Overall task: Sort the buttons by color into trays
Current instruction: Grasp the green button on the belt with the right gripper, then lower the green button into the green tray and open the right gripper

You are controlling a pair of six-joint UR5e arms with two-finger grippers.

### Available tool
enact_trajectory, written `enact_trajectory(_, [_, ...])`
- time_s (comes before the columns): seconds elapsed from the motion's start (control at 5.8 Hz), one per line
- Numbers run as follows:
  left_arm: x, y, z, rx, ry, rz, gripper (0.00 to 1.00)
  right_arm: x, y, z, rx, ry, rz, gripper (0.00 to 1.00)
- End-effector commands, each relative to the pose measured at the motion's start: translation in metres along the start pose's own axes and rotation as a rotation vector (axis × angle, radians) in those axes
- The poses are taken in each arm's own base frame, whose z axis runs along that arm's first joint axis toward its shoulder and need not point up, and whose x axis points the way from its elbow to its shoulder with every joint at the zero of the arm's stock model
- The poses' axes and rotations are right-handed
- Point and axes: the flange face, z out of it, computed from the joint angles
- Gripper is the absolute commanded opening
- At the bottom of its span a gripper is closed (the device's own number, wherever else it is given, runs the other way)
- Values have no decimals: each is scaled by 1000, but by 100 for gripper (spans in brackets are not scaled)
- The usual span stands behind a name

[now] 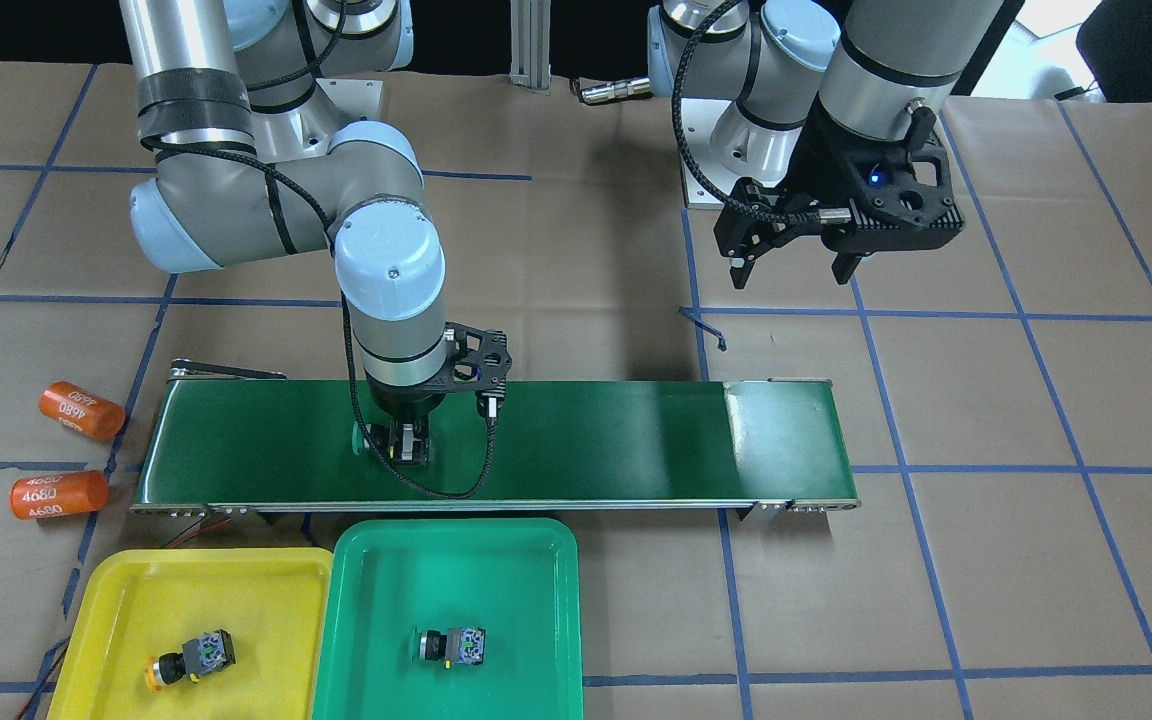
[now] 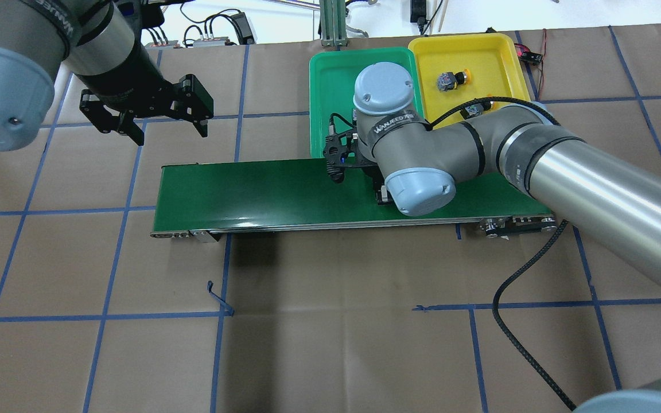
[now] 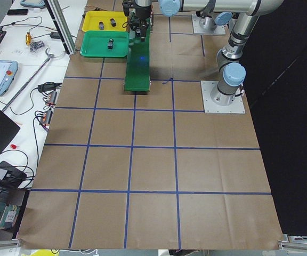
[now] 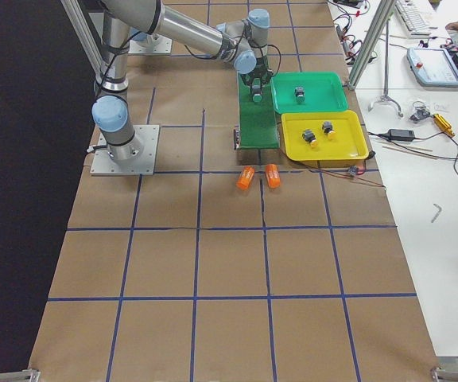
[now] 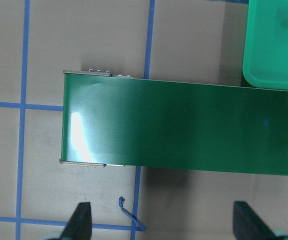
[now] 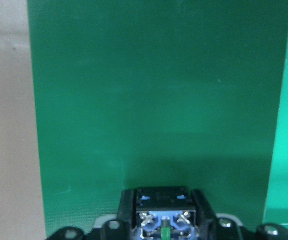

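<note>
- In the front-facing view, your right gripper (image 1: 401, 445) is low over the conveyor belt (image 1: 616, 440). Its fingers are pinching a green button (image 6: 163, 212), and the cap points toward 9 o'clock.
- The left gripper (image 1: 793, 272) hangs at 2 o'clock from it, above the paper-covered table (image 1: 1036, 400), well apart from the belt. Its jaws are spread wide.
- At 6 o'clock from the right gripper you see the green tray (image 1: 536, 600), with a second button (image 1: 451, 647) lying inside.
- At about 7 o'clock, just beside that tray, the yellow tray (image 1: 266, 600) holds a yellow button (image 1: 191, 658) on its side.
</note>
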Motion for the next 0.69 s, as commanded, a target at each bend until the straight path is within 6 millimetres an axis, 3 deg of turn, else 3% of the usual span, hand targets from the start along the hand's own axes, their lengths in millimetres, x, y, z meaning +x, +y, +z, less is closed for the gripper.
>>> enact_trajectory(0.0, [-2, 1, -2, 5, -1, -3, 99, 34, 6, -64, 7, 138, 5, 10])
enact_trajectory(0.17, [-2, 1, -4, 10, -2, -3, 99, 74, -5, -67, 23, 182, 6, 10])
enact_trajectory(0.52, [-1, 2, -3, 8, -2, -1, 99, 165, -30, -27, 37, 227, 3, 12])
